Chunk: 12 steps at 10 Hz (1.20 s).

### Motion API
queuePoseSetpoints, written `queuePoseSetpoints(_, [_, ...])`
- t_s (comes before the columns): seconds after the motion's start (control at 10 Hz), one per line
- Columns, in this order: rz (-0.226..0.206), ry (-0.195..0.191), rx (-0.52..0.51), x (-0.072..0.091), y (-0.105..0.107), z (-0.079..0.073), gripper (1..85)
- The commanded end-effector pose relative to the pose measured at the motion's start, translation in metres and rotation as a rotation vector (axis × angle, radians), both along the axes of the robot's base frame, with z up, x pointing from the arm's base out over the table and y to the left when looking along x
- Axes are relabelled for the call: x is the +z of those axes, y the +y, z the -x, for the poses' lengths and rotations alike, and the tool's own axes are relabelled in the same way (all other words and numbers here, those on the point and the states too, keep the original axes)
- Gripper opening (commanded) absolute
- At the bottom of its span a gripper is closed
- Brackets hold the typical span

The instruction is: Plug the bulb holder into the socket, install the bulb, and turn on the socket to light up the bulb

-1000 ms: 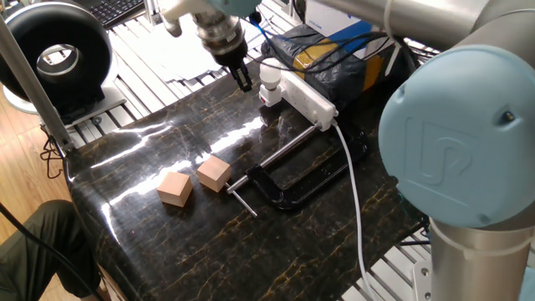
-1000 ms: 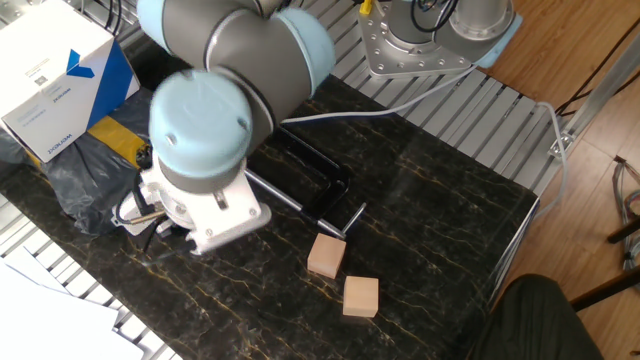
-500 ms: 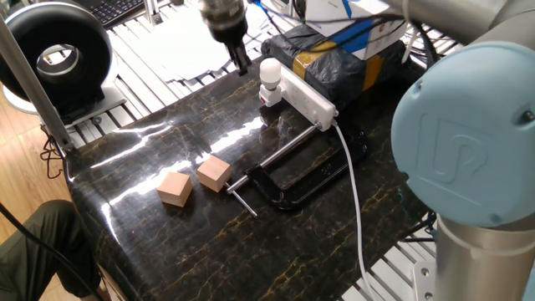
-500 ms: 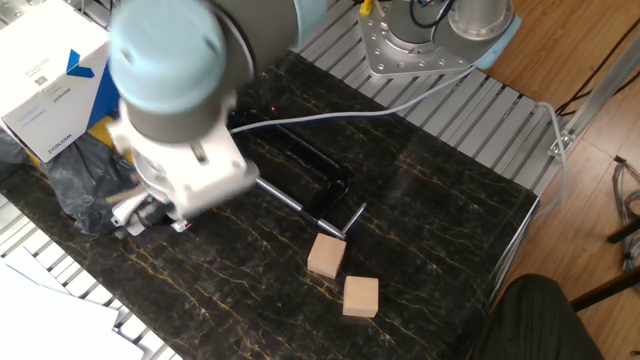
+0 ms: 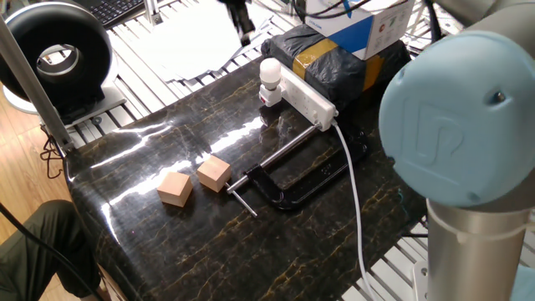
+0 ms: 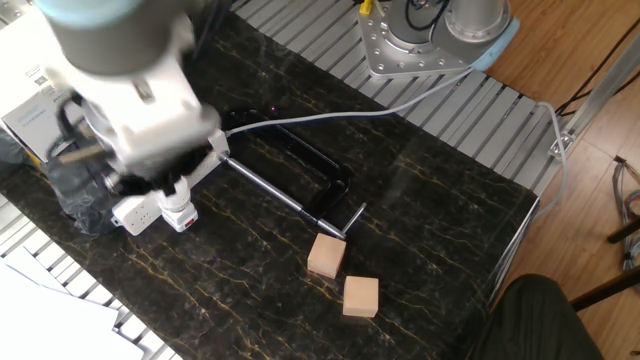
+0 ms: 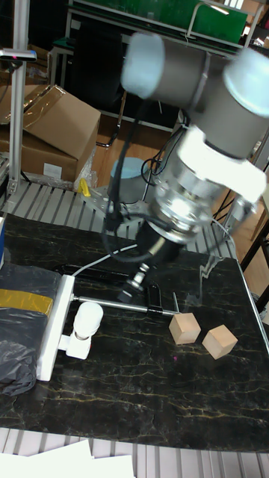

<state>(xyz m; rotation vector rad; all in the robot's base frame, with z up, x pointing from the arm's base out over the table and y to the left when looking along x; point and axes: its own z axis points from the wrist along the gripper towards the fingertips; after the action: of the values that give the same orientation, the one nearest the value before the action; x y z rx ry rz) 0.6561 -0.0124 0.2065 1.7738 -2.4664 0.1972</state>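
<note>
since a second ago the gripper (image 5: 243, 23) has risen away toward the far side, jaws unreadable. socket (image 5: 306, 97) lies lengthwise below and right of it, bulb holder (image 5: 269, 94) plugged at its left end, bulb (image 5: 270, 70) on top; the switch is visible just below it.

You've got the bulb (image 7: 88, 317) sitting in the bulb holder (image 7: 74, 345), plugged into the socket (image 7: 53, 323); blurry gripper (image 7: 139, 278) hovers nearby.
</note>
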Motion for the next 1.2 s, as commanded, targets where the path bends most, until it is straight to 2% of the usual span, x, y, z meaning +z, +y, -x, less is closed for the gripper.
queuePoseSetpoints(0.0, [-0.097,0.027,0.044,0.004,-0.013,0.014,20.3])
queuePoseSetpoints(0.1, [-0.087,0.043,0.085,0.007,-0.019,0.018,27.7])
queuePoseSetpoints(0.2, [-0.086,0.047,0.15,0.007,-0.021,0.017,42.7])
queuePoseSetpoints(0.3, [-0.082,0.028,0.175,0.006,-0.025,0.014,48.3])
queuePoseSetpoints(0.4, [-0.074,0.008,0.193,0.0,-0.03,0.008,48.3])
queuePoseSetpoints(0.5, [-0.108,0.008,0.208,-0.006,-0.025,0.007,49.0])
queuePoseSetpoints(0.6, [-0.125,0.017,0.24,-0.008,-0.022,0.009,50.7])
queuePoseSetpoints(0.7, [-0.124,0.031,0.286,-0.011,-0.023,0.012,53.7])
queuePoseSetpoints(0.8, [-0.1,0.023,0.322,-0.012,-0.031,0.01,55.3])
queuePoseSetpoints(0.9, [-0.098,0.014,0.328,-0.013,-0.034,0.008,55.3])
queuePoseSetpoints(1.0, [-0.096,-0.006,0.372,-0.015,-0.032,-0.001,56.0])
queuePoseSetpoints(1.1, [-0.073,-0.021,0.408,-0.021,-0.036,-0.009,57.3])
